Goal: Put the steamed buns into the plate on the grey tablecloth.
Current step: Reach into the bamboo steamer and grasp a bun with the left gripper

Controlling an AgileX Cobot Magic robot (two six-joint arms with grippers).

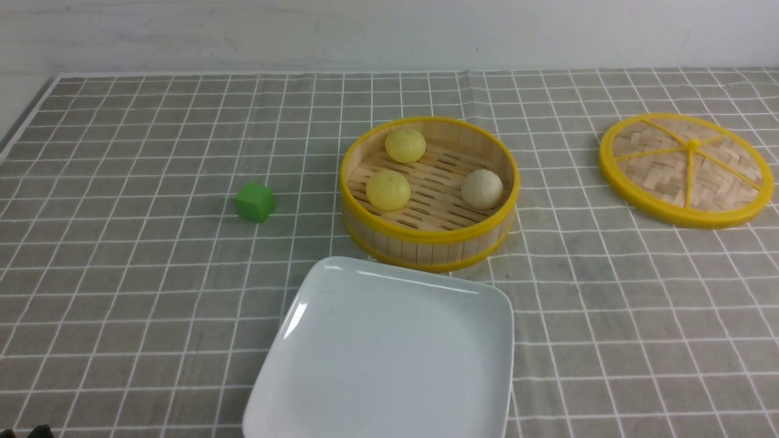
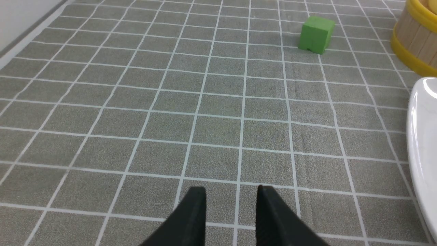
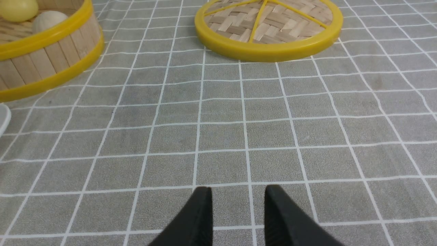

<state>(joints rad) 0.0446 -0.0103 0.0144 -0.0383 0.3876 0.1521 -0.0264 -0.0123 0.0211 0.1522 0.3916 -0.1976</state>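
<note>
All three steamed buns point(image 1: 388, 190) sit inside the open bamboo basket point(image 1: 426, 240) near the middle of the worktop; the glossy white plate point(image 1: 389, 365) lies just in front of it, nearer me, on the grey tablecloth point(image 1: 122, 274); the woven lid point(image 1: 686, 170) rests flat well off to the right, a green cube point(image 1: 255, 202) stands to the basket's left; my left end effector point(image 2: 231, 191) and my right end effector point(image 3: 238, 191) hover low over the cloth, each with its fingers spread and only grid squares showing between them.
</note>
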